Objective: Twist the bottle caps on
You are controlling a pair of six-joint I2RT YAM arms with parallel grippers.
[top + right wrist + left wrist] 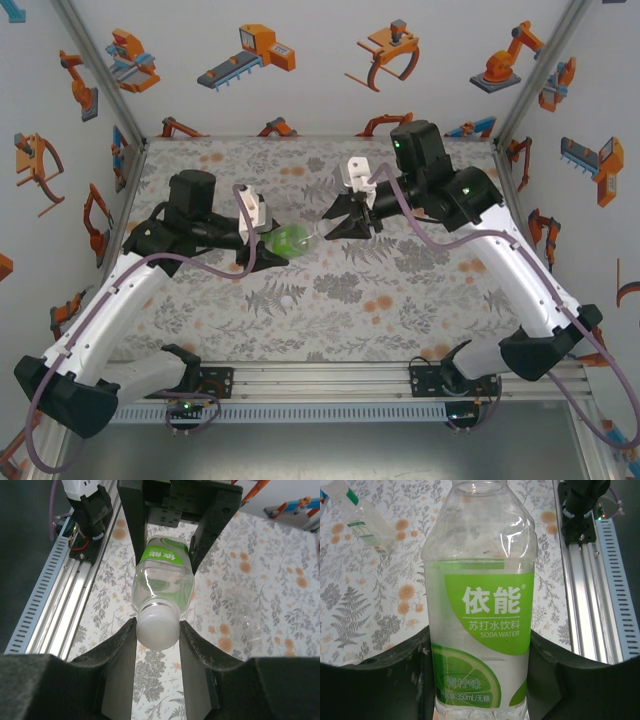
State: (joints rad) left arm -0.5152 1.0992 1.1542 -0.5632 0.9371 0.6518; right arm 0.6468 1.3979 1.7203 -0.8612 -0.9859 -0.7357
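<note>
Now left jaws: 1 bottle (480, 630); right jaws: 1 white cap (157, 626)

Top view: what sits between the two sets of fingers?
A green-labelled bottle, held sideways. The left fingers clamp its body; the right fingers pinch the white cap at its mouth, clearest in the right wrist view.

White-shelled left arm (120, 300) and right arm (525, 275), with bulky black joint housings rounded at elbow and shoulder. Thin mauve cables (160, 259) strung along each (slack loops near the bases). Tiny green indicator lights (398, 143) on the motor blocks. Matte black wedge-shaped fingers on left gripper (262, 252) and right gripper (345, 222) — white camera mounts (355, 172) just behind. Black base brackets (190, 375) at the bottom.
</note>
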